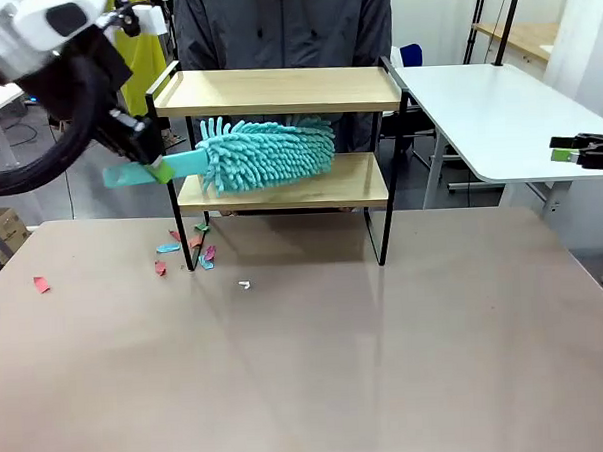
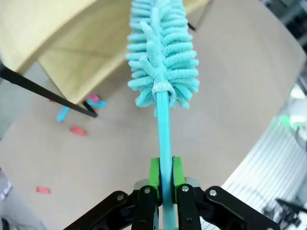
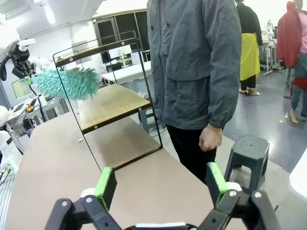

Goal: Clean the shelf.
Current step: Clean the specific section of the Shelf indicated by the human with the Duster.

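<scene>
Sitting upright at 12 o'clock on the desk (image 1: 308, 366), nr far edge: shelf (image 1: 276, 91), 2 wooden boards in thin black frame.

Clamping the flat handle of a teal microfibre duster (image 1: 268, 153) w/ L pincer (image 1: 159, 170) at approx 10 o'clock, just outside the shelf's L rails; green pads (image 2: 154, 172) pressing on both sides of the handle.

Lying btwn the 2 boards: the duster's fluffy head, over the L & middle part of the lower board, seeming to touch it; handle poking out twd 9 o'clock.

Lying on the desk round the shelf's front-L leg: paper scraps (image 1: 188, 253), red, pink & blue. Lying apart from those: 1 red scrap (image 1: 41, 284) out twd 9 o'clock, 1 white bit (image 1: 244, 285) twd 6 o'clock.

Hanging at 3 o'clock, well apart from the shelf: R pincer (image 1: 560, 148), fingers spread wide, gripping nothing.

Standing behind the shelf at 12 o'clock: person (image 1: 283, 27) in grey jacket, hand (image 3: 210, 139) hanging loosely curled at the side. Standing on the floor beside the person: black stool (image 3: 249, 148).
</scene>
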Action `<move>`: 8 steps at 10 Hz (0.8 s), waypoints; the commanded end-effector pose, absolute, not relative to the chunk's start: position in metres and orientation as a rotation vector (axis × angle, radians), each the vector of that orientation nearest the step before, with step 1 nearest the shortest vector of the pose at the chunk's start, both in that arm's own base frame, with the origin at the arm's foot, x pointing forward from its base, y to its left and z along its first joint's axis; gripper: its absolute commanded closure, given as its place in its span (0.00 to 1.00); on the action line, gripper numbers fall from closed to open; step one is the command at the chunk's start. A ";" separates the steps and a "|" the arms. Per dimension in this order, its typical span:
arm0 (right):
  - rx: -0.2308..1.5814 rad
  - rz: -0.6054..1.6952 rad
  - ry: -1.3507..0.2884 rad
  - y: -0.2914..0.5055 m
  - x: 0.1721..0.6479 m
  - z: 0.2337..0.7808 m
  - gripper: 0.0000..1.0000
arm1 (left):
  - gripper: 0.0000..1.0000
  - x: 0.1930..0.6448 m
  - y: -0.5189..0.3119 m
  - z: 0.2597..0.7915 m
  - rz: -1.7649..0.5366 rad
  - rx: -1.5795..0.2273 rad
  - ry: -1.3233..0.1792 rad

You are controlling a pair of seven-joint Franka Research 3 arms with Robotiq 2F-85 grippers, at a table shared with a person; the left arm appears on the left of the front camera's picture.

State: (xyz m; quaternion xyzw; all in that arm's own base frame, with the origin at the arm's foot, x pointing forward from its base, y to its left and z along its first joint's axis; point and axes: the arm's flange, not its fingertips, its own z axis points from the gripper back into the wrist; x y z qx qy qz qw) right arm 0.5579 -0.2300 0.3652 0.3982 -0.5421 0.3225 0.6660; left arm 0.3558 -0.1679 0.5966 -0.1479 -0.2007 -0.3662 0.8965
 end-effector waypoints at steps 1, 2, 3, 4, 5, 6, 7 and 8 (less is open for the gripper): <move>0.897 0.731 -1.229 -0.227 0.558 0.369 0.00 | 0.87 0.343 -0.142 0.611 -0.904 -0.314 -0.387; 0.897 0.731 -1.229 -0.227 0.558 0.369 0.00 | 0.87 0.339 -0.131 0.620 -0.984 -0.366 -0.379; 0.897 0.731 -1.229 -0.227 0.558 0.369 0.00 | 0.87 0.332 -0.122 0.627 -1.054 -0.359 -0.331; 0.897 0.731 -1.229 -0.227 0.558 0.369 0.00 | 0.87 0.328 -0.112 0.638 -1.141 -0.280 -0.223; 0.897 0.731 -1.229 -0.227 0.558 0.369 0.00 | 0.87 0.324 -0.109 0.641 -1.184 -0.251 -0.171; 0.897 0.731 -1.229 -0.227 0.558 0.369 0.00 | 0.87 0.321 -0.106 0.637 -1.259 -0.173 -0.112; 0.897 0.731 -1.229 -0.227 0.558 0.369 0.00 | 0.87 0.318 -0.106 0.631 -1.303 -0.150 -0.083; 0.897 0.731 -1.229 -0.227 0.558 0.369 0.00 | 0.87 0.314 -0.109 0.621 -1.351 -0.160 -0.063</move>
